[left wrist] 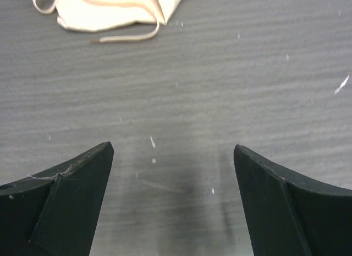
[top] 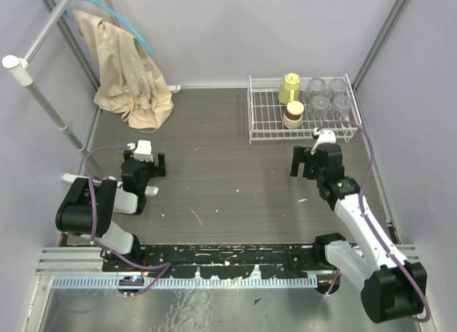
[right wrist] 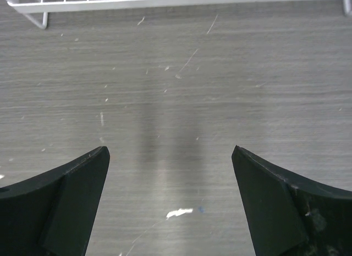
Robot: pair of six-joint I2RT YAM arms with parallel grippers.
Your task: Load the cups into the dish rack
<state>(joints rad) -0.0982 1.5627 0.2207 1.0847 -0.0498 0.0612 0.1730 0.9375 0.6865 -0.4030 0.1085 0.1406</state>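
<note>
L end effector (left wrist: pixel 173 157) is hovering low over bare counter (top: pixel 214 182), fingers spread wide apart, nothing btwn them. A beige cloth (top: pixel 132 75) is lying farther out, toward the far-left corner. R end effector (right wrist: pixel 170 154) is likewise hanging w/ fingers wide apart and empty, just short of the dish rack (top: pixel 265 107), whose front rail is showing at the top of the R wrist view. No cup is showing on the counter in any view.

Farther back, inside the rack's L half, the metallic-brown cup (top: pixel 293 116) is sitting nearest the front w/ the pale yellow mug (top: pixel 290 87) behind it. Four clear tumblers (top: pixel 320 103) are clustering two-by-two to their right, touching or nearly so. All six appear to be sitting within the wire sides; upright or mouth-down, can't tell.

Judgement: loading is looking done, so the step in hand is prob. a clean finish. To do it well, the R arm should be leaving its fingers apart and drawing straight back toward its base, away from the front rail, w/o swinging sideways. Its cable (top: pixel 369 164) is looping close to the rack's R corner and could snag. L arm is needing only to park.
</note>
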